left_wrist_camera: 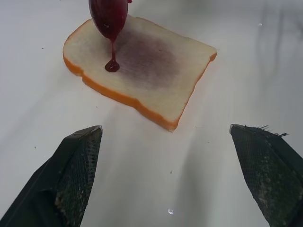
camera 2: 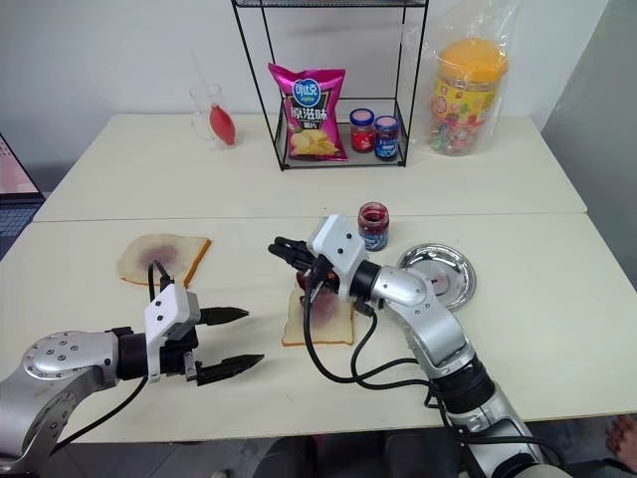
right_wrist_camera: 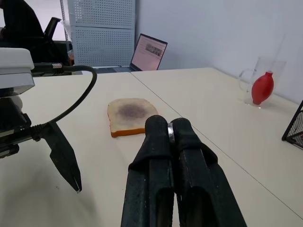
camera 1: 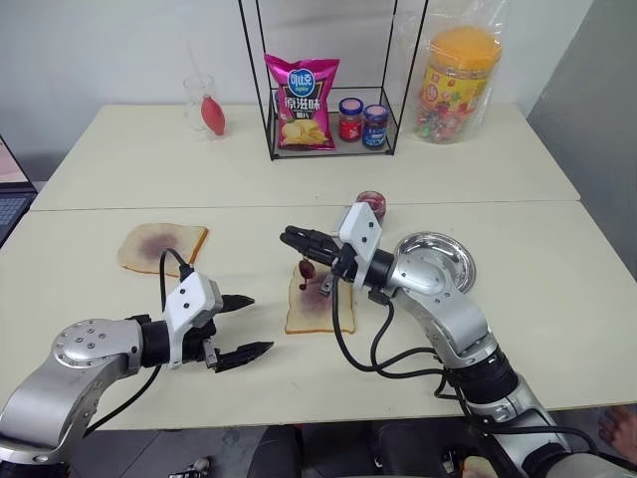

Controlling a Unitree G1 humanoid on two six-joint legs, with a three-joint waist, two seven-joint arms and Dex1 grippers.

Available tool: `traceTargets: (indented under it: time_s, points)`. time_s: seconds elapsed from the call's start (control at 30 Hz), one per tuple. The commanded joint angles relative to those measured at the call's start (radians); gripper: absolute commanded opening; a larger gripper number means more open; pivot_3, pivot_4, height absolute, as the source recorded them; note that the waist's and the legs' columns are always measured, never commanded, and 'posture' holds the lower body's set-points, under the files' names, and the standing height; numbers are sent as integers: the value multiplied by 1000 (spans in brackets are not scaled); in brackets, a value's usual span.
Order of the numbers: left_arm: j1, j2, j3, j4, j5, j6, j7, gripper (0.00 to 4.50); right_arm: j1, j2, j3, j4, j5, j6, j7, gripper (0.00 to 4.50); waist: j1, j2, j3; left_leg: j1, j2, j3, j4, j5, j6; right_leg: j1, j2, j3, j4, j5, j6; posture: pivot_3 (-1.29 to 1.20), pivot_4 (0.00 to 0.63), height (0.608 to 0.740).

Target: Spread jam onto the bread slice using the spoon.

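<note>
Jam drips from the spoon [left_wrist_camera: 109,16] onto the bread slice [camera 1: 318,307] directly below the right gripper [camera 1: 296,238], which is clenched on the spoon's handle. Best to lower the bowl and sweep flat across the crumb. The left gripper [camera 1: 244,326], released, waits beside; the jam jar [camera 2: 373,225] stands just behind.

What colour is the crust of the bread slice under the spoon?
Golden orange-brown around the bread slice, clearest in the left wrist view.
</note>
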Motion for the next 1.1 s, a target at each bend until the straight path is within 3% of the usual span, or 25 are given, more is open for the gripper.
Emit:
traceTargets:
  time_s: [0.03, 0.87, 1.1]
  points:
    - [-17, -4, 12, -5, -8, -9, 2, 4500, -5, -4, -16, -41, 0, -28, 18, 12, 0, 0, 0, 0, 0, 0, 0, 0, 0, 0, 0, 0, 0, 0, 0, 0, 150, 740]
    - [-19, -13, -21, 10, 18, -45, -5, 4500, 56, -41, 44, 82, -123, -139, 63, 12, 1, -2, -1, 2, 0, -1, 1, 0, 0, 3, 0, -1, 0, 0, 0, 0, 150, 740]
    - [-15, -12, -17, 12, 22, -48, -10, 4500, 40, -43, -27, -6, -57, -73, 71, 12, 2, -2, -1, 3, 0, -2, 1, 0, 0, 4, 0, -1, 0, 0, 0, 0, 150, 740]
